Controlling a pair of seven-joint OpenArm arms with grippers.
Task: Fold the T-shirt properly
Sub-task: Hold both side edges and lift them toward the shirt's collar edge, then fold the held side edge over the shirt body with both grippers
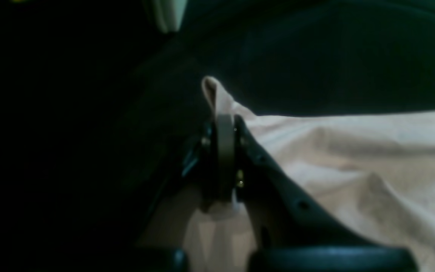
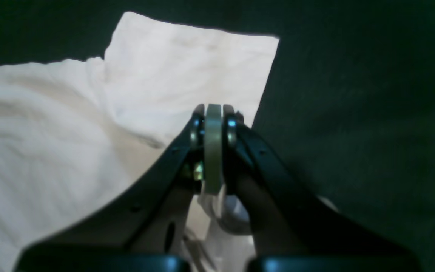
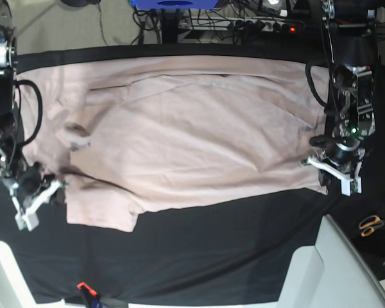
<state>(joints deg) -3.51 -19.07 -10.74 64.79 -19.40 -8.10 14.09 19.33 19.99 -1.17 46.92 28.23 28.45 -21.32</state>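
The plain pale pink cotton T-shirt [image 3: 179, 135] lies spread wide on the bench over a black cloth cover [image 3: 199, 256]. The left gripper [image 1: 225, 121] is clenched on a small raised fold at the shirt's edge. The right gripper [image 2: 213, 113] is clenched on the fabric near a sleeve. Orange-handled scissors [image 3: 372, 224] lie beside the bench, well apart from the shirt.

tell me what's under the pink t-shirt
A black cloth table cover shows all around the plain pale pink cotton T-shirt and runs beneath it. Anything else under the shirt is hidden by the fabric.
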